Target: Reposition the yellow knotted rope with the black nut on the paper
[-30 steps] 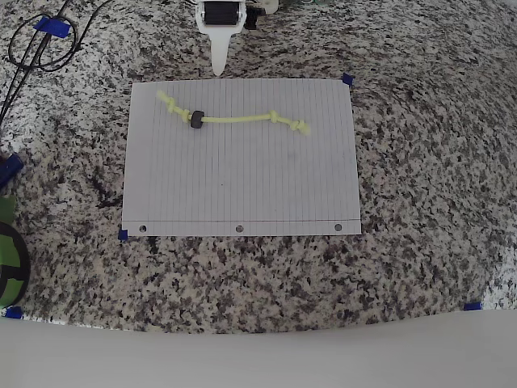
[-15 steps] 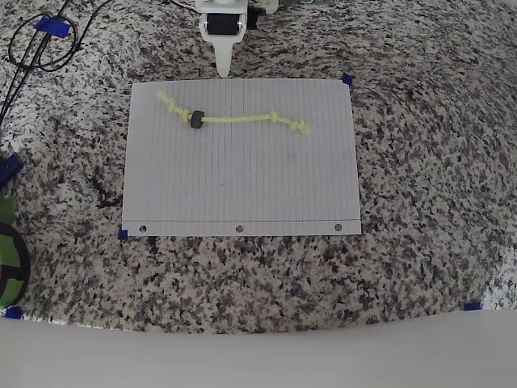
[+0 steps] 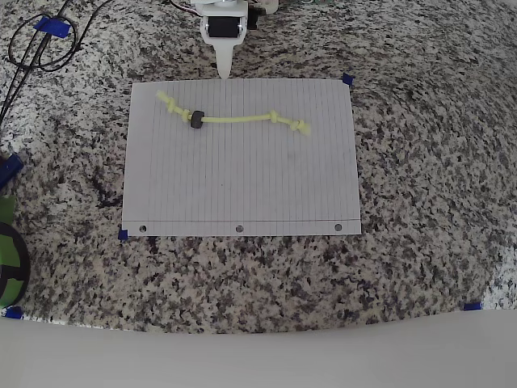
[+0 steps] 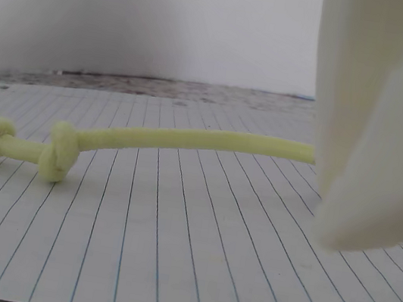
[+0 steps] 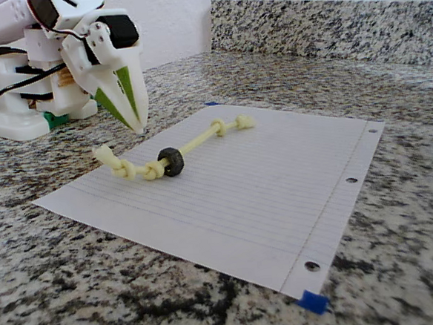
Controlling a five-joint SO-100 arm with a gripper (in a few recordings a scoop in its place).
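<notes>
Granite counter [image 3: 420,162] holds lined paper [image 3: 242,186] bearing rope [image 3: 238,119]

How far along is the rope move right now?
The yellow rope with the black nut lies on the paper, near its far edge. The gripper hangs just off that edge, holding nothing. This fits both before a pickup and after a release.
</notes>
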